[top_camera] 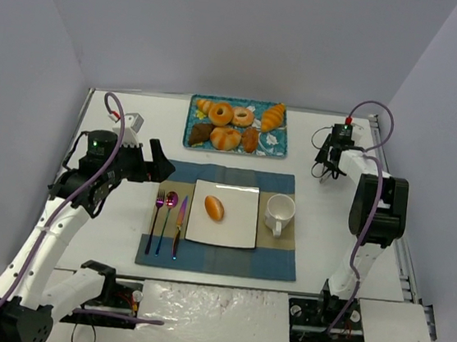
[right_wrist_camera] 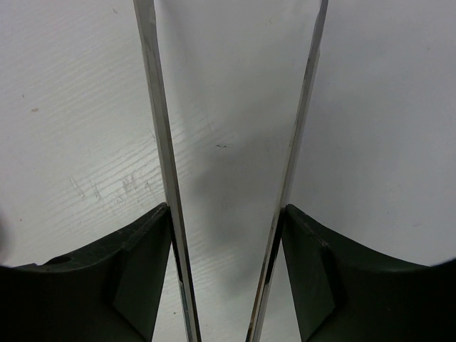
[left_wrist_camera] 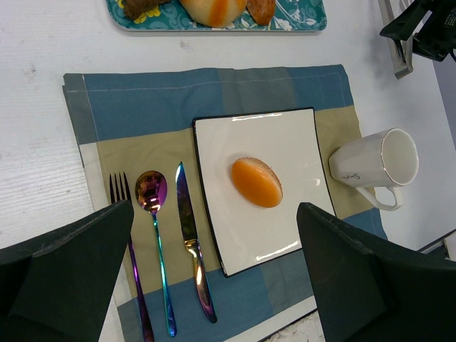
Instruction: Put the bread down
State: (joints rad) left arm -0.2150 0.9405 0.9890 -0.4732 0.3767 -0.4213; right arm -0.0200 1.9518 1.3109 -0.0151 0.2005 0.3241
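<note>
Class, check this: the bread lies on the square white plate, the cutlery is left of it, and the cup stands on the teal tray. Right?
The cup stands on the placemat, right of the plate, not on the tray; the top external view shows it. The bread and cutlery are as stated.

I work in a lab test cell dressed up as a dinner table. Plain grey walls (top_camera: pixel 54 36) box in a white table (top_camera: pixel 318 255). My left arm (top_camera: pixel 43 237) and right arm (top_camera: pixel 377 209) are bolted at its near edge, with purple cables (top_camera: pixel 375 103) looping over them. Before me lies a staged meal: a placemat (top_camera: pixel 219 257) with a plate (top_camera: pixel 234 229), bread (top_camera: pixel 214 208), cup (top_camera: pixel 280 212) and cutlery (top_camera: pixel 169 201), and behind it a tray (top_camera: pixel 256 106) of pastries (top_camera: pixel 226 138).
</note>
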